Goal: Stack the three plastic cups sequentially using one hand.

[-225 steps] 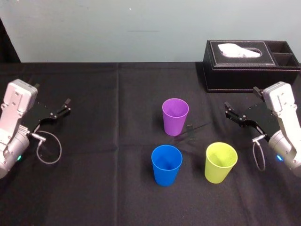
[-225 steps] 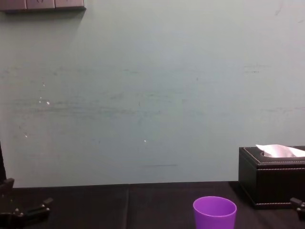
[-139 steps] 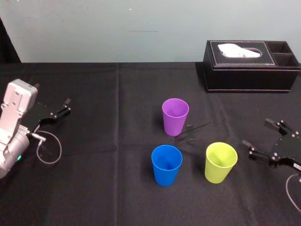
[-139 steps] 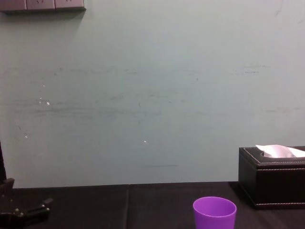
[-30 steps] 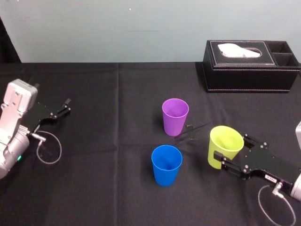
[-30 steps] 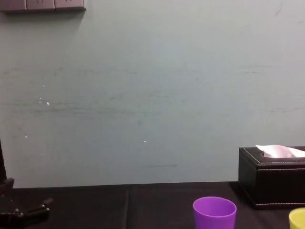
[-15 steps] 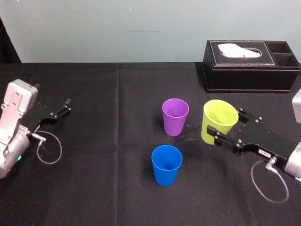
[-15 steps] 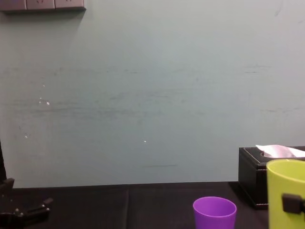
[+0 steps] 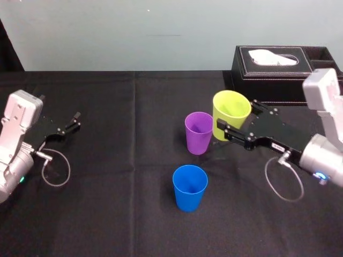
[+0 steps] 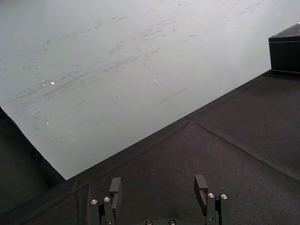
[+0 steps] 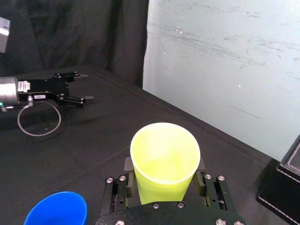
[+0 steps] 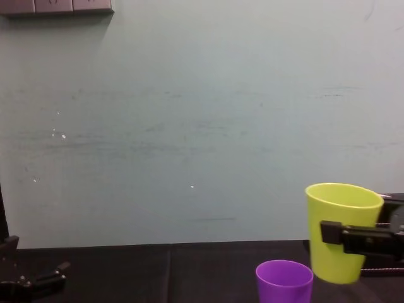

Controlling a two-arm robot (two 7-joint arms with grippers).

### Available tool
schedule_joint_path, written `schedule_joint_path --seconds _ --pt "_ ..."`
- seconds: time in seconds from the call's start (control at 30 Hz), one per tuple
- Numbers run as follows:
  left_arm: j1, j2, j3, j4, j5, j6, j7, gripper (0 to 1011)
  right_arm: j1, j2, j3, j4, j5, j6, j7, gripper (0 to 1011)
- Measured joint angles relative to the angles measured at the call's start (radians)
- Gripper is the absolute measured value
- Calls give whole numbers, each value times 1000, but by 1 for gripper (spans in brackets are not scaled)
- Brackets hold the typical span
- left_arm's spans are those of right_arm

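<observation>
Head view: clamps yellow cup [image 9: 231, 110] in right gripper [image 9: 236, 121], aloft just beside purple cup [image 9: 199, 132], blue cup [image 9: 189, 187] nearer. Parks left gripper [image 9: 75, 120] far left, jaws apart. Risks clipping purple rim and tipping it if lowered off-centre.

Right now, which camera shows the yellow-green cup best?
Right wrist view: the yellow-green cup stands upright in the right gripper, mouth and grip plain. Head view shows it beside the purple cup; chest view shows its side.
</observation>
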Motion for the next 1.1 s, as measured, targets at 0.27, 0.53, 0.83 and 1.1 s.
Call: schedule_joint_path --seconds 0.27,0.53,0.83,1.1 --pt "0 0 0 0 0 0 0 1012 85 -43 -53 61 -36 24 -5 732" --pt "0 0 0 0 0 0 0 1011 151 -83 -95 124 -67 37 -5 732" --pt "0 0 0 0 0 0 0 1011 191 -110 -115 173 -81 41 -1 732" --pt "0 0 0 0 0 0 0 1011 216 -124 -128 209 -92 38 7 732"
